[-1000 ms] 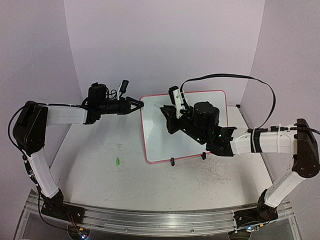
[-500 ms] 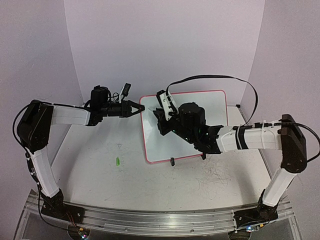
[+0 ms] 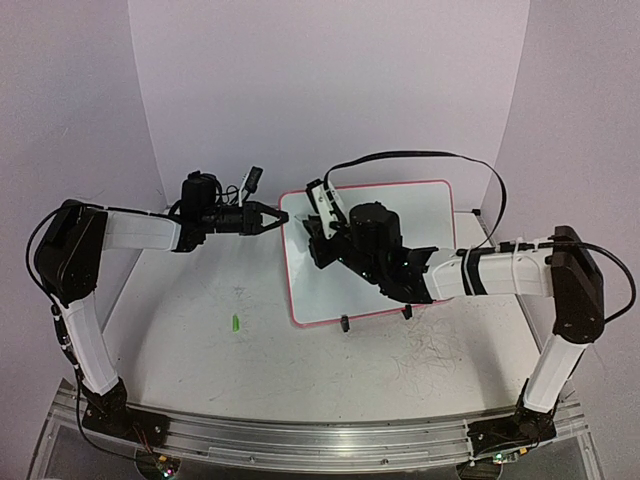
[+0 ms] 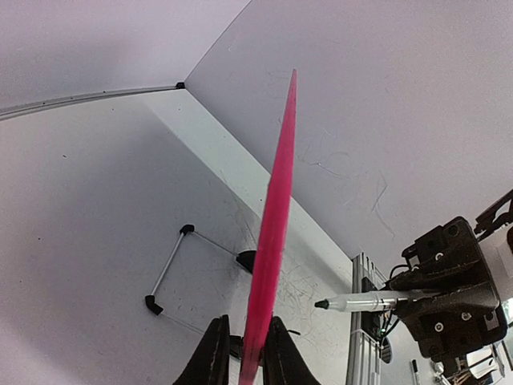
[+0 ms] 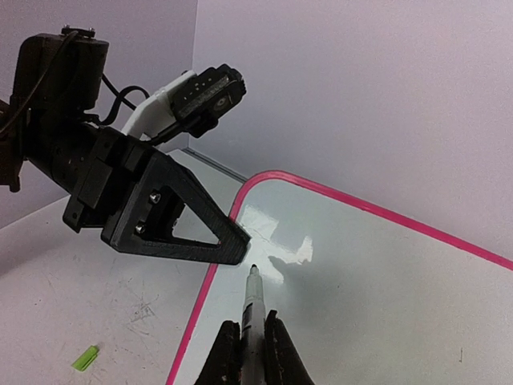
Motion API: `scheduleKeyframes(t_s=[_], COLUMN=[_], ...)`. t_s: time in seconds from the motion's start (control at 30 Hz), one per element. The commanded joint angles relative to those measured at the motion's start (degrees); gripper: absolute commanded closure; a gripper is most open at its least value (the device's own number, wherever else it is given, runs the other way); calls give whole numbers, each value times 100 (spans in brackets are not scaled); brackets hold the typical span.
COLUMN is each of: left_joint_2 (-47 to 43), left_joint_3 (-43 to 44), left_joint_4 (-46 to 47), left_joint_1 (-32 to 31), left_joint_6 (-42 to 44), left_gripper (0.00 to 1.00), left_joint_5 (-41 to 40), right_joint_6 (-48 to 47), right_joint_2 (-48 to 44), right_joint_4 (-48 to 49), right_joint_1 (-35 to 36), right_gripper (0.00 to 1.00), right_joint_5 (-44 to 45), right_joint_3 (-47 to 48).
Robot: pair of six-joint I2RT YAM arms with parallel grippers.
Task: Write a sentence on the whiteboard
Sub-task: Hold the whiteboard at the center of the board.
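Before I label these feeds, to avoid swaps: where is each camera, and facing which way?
Top: above and behind, looking down on the whiteboard; left arm, right arm show.
Left wrist: looks along the whiteboard's pink edge, clamped in the left pincer.
Right wrist: looks down the marker at the whiteboard corner; right pincer shows.
Shared: both wrists see the marker.

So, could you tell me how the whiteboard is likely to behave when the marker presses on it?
The whiteboard is probably stiff: its pink rim looks straight edge-on. It seems thin and light, so it might slide; the left tool pinching its rim should steady it.
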Motion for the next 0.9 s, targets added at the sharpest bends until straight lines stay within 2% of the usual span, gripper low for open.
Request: scheduleKeyframes(t_s=[0.0, 0.33, 0.87], left_joint_2=[-9, -20, -86], left_joint_3=[61, 51, 16], left_joint_4=[301, 301, 300], left_joint_1=[22, 25, 23], left_joint_6=[111, 114, 160], left_gripper=[86, 94, 98], left_joint_5=[86, 76, 47], right_joint_6=[29, 53, 61], right_joint_2=[69, 277, 420], right_joint_4=[22, -118, -170], right_joint_1=[37, 47, 53], right_gripper=[100, 100, 100], right_joint_5=[-178, -284, 92], right_joint_3=[229, 377, 410])
